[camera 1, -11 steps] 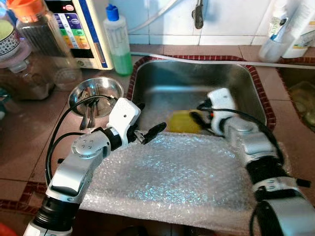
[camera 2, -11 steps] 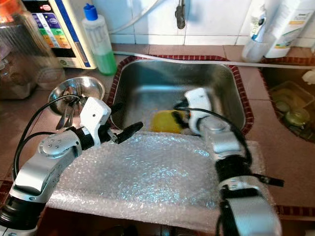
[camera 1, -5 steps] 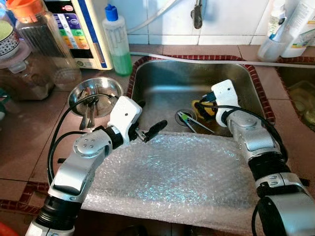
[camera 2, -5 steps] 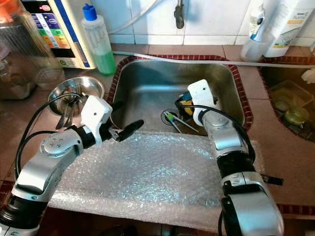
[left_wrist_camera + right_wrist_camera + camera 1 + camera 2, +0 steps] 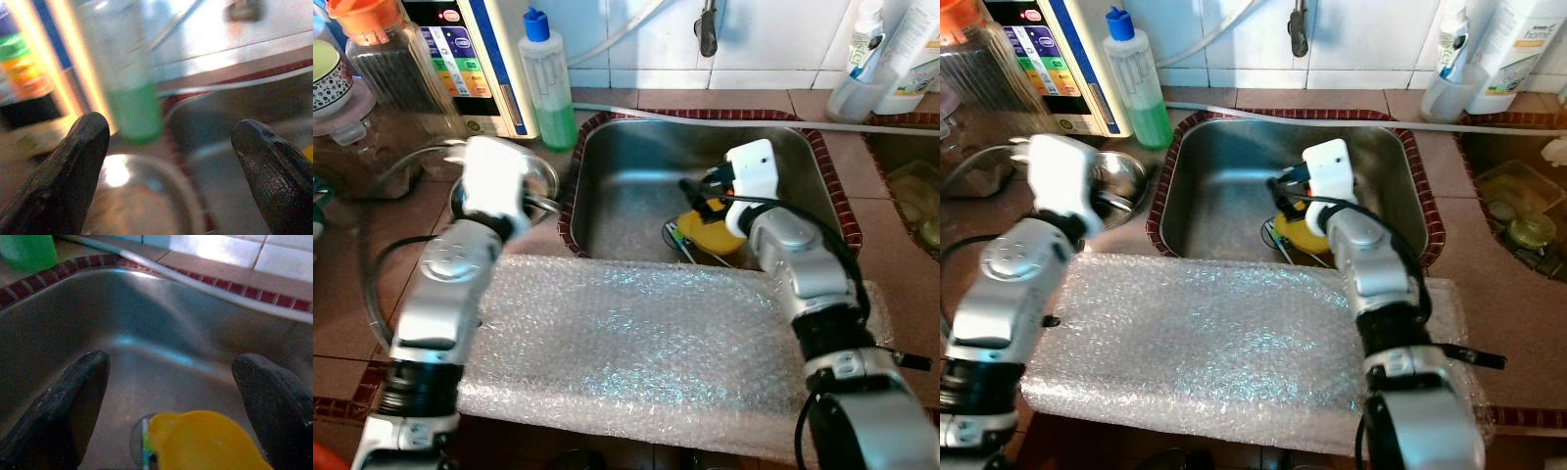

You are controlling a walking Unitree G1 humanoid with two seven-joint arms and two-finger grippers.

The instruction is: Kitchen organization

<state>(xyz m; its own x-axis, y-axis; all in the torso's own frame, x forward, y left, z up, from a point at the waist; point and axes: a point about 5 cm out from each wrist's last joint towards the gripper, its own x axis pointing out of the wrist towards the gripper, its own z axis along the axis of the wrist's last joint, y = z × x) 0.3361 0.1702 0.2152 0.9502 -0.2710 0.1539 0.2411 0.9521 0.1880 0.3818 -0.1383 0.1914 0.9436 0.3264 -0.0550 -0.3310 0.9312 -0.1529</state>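
While the right gripper (image 5: 697,196) hangs with its fingers spread over the yellow object (image 5: 710,227) on the sink (image 5: 626,147) floor beside the drain, probably lining up a grasp, the left gripper (image 5: 171,161), blurred and also spread empty, reaches toward the steel bowl (image 5: 1126,174) left of the basin, near the green bottle (image 5: 548,83).

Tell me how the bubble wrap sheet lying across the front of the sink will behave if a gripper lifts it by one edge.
The bubble wrap sheet is probably floppy: thin, clear film, so it would likely sag and fold. It looks light for its spread. Its far edge overhangs the sink unsupported, so a push might slide it in.
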